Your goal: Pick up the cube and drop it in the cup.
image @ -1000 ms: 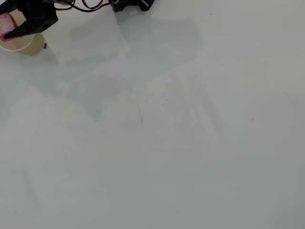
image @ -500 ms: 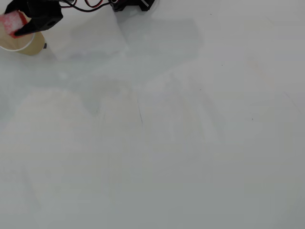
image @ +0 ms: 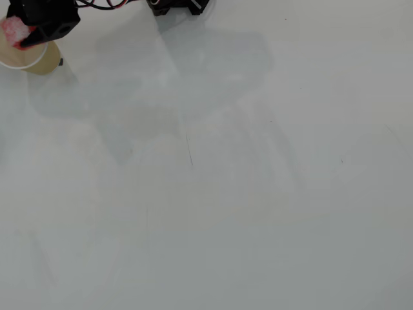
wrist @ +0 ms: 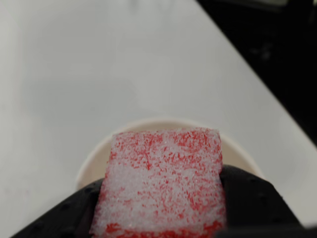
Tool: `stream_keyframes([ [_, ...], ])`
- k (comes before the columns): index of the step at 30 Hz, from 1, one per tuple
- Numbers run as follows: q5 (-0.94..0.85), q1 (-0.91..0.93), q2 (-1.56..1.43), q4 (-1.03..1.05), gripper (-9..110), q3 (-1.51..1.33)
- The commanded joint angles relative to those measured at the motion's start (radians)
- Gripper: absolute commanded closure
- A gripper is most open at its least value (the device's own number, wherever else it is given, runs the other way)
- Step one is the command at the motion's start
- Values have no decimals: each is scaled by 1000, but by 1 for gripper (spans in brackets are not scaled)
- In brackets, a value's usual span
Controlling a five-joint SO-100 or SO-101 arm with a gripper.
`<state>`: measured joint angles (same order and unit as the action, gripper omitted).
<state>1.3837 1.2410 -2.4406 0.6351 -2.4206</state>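
Note:
The red cube (wrist: 163,178), its faces speckled white, fills the lower middle of the wrist view, held between the black fingers (wrist: 252,198) of my gripper (wrist: 161,198). Right behind and below it curves the cream rim of the cup (wrist: 96,158). In the overhead view the cube (image: 14,28) sits at the far top left, above the tan cup (image: 32,61), with the black gripper (image: 19,31) shut on it. The cup's inside is mostly hidden by the cube.
The white table (image: 226,194) spreads across the overhead view. The arm's black base (image: 174,6) and red wires sit at the top edge. In the wrist view the table's edge (wrist: 247,64) runs diagonally at the right, with dark space beyond.
The gripper has carried the cube a little down and to the right over the cup's rim since a second ago. The cup has stayed put.

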Motion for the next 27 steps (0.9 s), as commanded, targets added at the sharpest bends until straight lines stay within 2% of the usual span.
stream_keyframes([
  [1, 23, -2, 9, 12, 98, 210],
  [7, 31, -5, 72, 66, 99, 310],
  [13, 31, 3, 118, 209, 99, 379],
  [27, 31, 9, 132, 238, 99, 383],
])
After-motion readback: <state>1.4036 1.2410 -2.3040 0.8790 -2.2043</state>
